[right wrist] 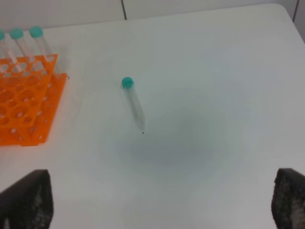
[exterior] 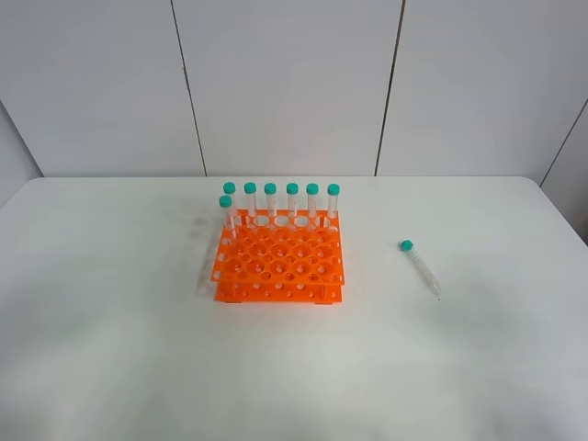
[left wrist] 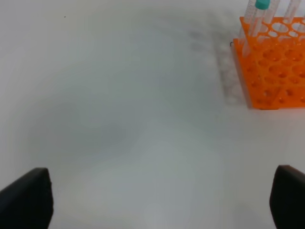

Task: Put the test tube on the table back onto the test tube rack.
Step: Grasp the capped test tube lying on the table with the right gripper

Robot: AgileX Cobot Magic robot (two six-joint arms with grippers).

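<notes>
Jaws of the right gripper (right wrist: 157, 202) stood wide apart, with nothing but bare table (right wrist: 214, 71) between them. The test tube (right wrist: 133, 104) lay flat on that table ahead of this gripper, well apart from it and a little toward its left side. The teal cap was at the end farther from the gripper and the pointed tip faced back toward it. The test tube rack (right wrist: 24, 105) sat off to this gripper's left, near the loose tube but not touching it.

The left gripper (left wrist: 157, 200) was spread just as wide, holding nothing. The rack (left wrist: 274, 67) stood ahead of it and off to its right, well apart from it.

From the high camera, the test tube (exterior: 420, 267) rested on the table (exterior: 110, 349) clear of the rack (exterior: 278, 262), on the right arm's side. Seven capped tubes (exterior: 281, 202) stood upright in the rack: six in a line along its far edge, and one in the next row at the left end.
</notes>
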